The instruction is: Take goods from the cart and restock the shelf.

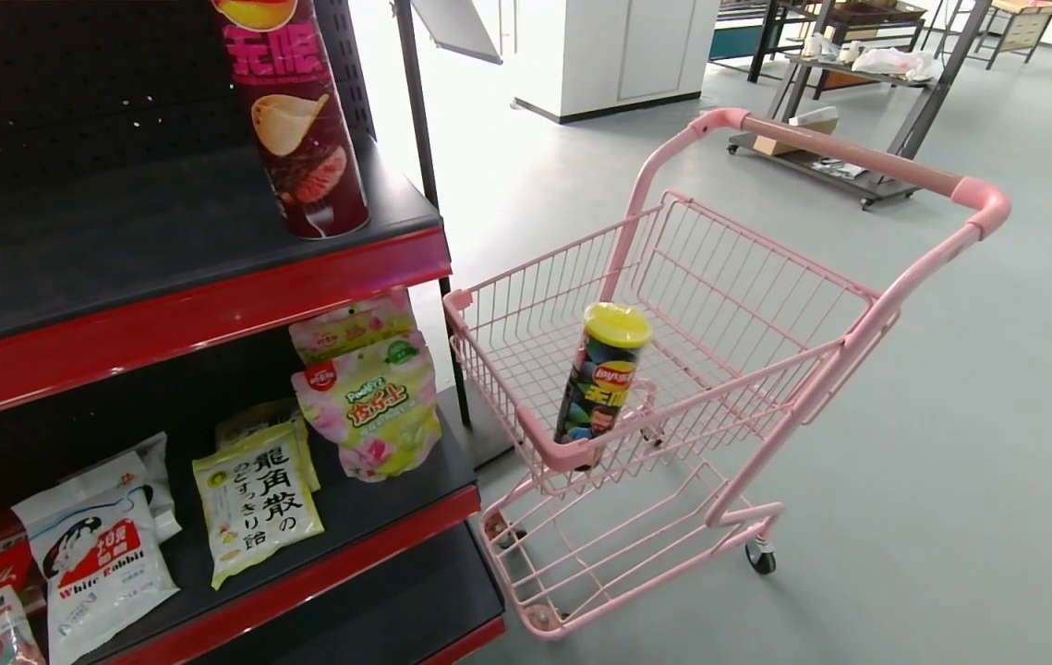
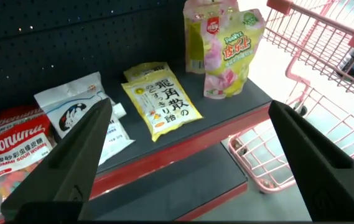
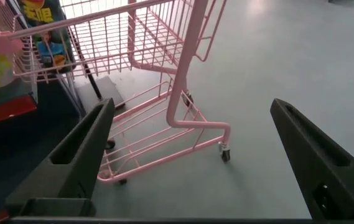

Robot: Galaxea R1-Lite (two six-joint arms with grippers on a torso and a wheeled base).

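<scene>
1. One chip can (image 1: 604, 379) is left in the cart (image 1: 867, 309). It stands nearly upright in the upper basket, against the near rim and toward the shelf-side corner, yellow lid up.
2. Left jaws: wide apart, empty, facing the front edge of the lower shelf board (image 2: 183, 149), where the snack bags (image 2: 161, 102) lie.
3. Right jaws: wide apart, empty, held low and facing the floor and the cart's lower frame (image 3: 158, 146). The can shows in that view up at the basket's corner (image 3: 43, 25).
4. Step in hand, as I judge it: the approach before the pick. Neither arm is touching the can yet.
5. Next move likely calls for raising an arm above the basket rim. The wire walls block a low side entry, so the reach should come in over the top and close on the can's body below the lid.
6. Likely destination: the upper shelf board (image 1: 211, 305), beside the purple can (image 1: 299, 120) standing near its cart-side front corner. There is bare board to that can's shelf-inward side.
7. Watch: the can leans slightly on the rim, so a nudge could tip it.
</scene>
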